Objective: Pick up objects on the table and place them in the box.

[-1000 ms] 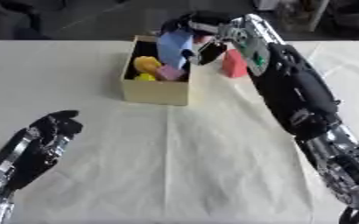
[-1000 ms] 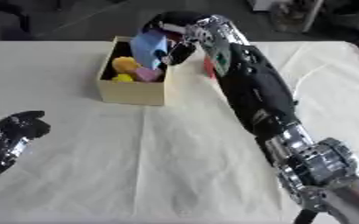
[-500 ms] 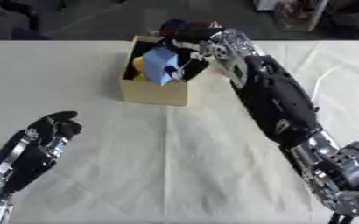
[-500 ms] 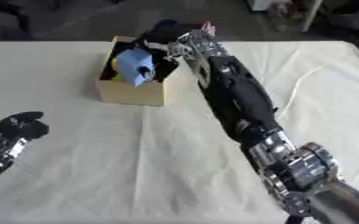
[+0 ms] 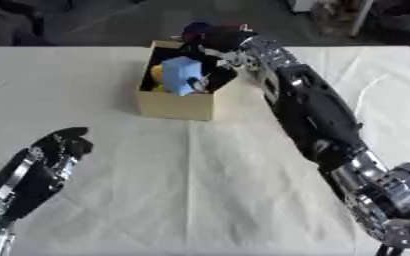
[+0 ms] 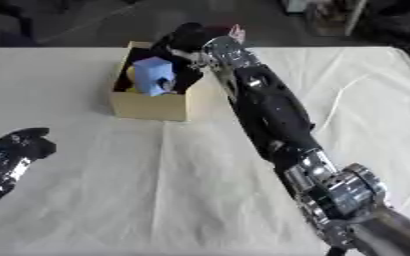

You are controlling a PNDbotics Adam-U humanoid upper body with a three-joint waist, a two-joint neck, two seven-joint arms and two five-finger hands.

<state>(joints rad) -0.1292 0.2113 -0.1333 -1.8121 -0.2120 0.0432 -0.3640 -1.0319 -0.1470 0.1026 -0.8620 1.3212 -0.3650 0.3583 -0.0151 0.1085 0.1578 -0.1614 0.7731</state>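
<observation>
Right arm stretched up the frame's right-centre, right hand (image 5: 215,41) over the far rim of the box (image 5: 175,105), upper centre; the hand's dark and bunched over the opening, fingers look curled downward toward the contents, but whether they're pinching anything, can't tell from either view; a fingertip shows just right of the blue object (image 5: 183,74).

The blue object is a light-blue block-ish thing, standing upright inside the box, poking above the rim; prob. sits that high because it rests on other stuff; something yellow (image 5: 157,75) shows just beside it on the frame's left, inside the same box. Whether the hand touches the blue object: unclear, they're v. close.

Why the arm comes in this way: the box sits far up the counter (image 5: 200,180), so the right arm has to reach nearly full length, w/ wrist bent over the top; reaching from above keeps the cardboard walls out of the way. A pinkish bit (image 6: 237,33) shows just past the hand at the upper edge; can't make it out.

Left hand (image 5: 58,150) rests lower left of the frame, fingers loosely relaxed, holding nothing; idle, parked clear of the action.

Judgement: this reads as the placing step, object in the box; release is under way, pull-out would come next; risk is snagging the rim and shoving the light box.
</observation>
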